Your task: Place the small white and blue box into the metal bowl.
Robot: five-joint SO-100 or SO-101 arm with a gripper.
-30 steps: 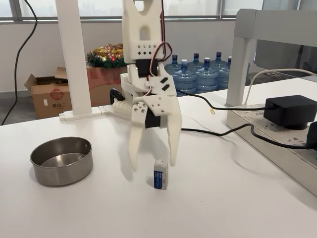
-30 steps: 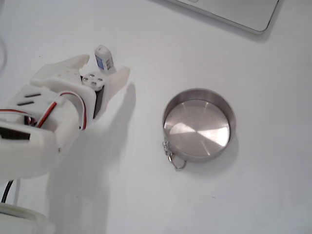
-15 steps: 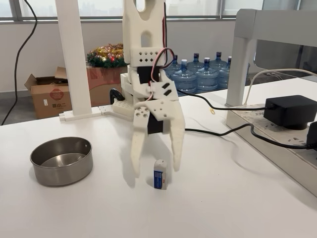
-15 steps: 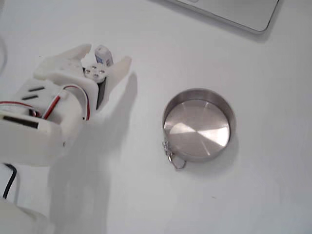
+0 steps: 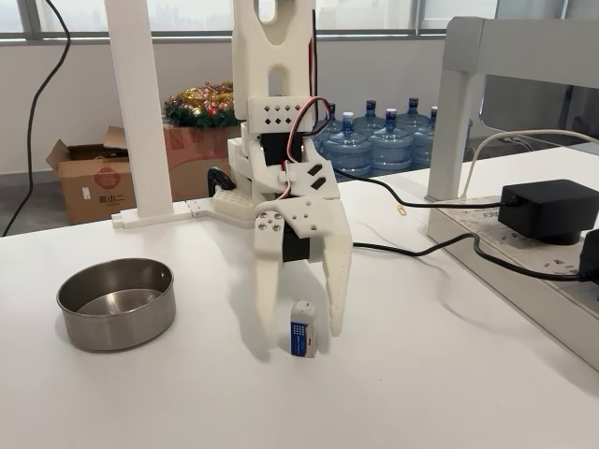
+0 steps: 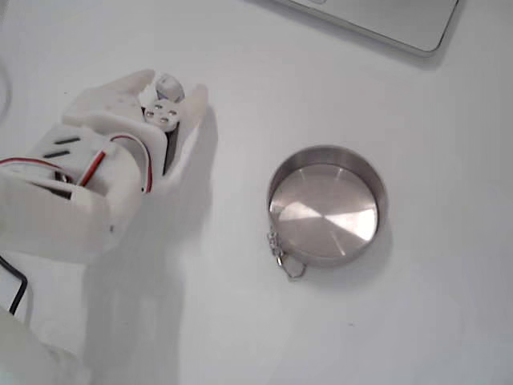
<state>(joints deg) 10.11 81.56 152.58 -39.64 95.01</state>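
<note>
Shifted level since the earlier frame, your hand (image 5: 298, 348) now straddles the box (image 5: 302, 328), fingers apart around it on the bench (image 5: 421, 374); the bowl (image 5: 117, 303) sits at nine o'clock, well apart.

We see a white end effector (image 5: 299, 348) with red and black wires, a white box (image 5: 302, 329) bearing a blue label and a small red mark, a dull grey metal bowl (image 5: 117, 303) with a shiny inside (image 6: 324, 210), and a white worktop (image 5: 449, 374).

One cam low, table-level; other overhead, prob. closer; both share bowl (image 5: 116, 301).
</note>
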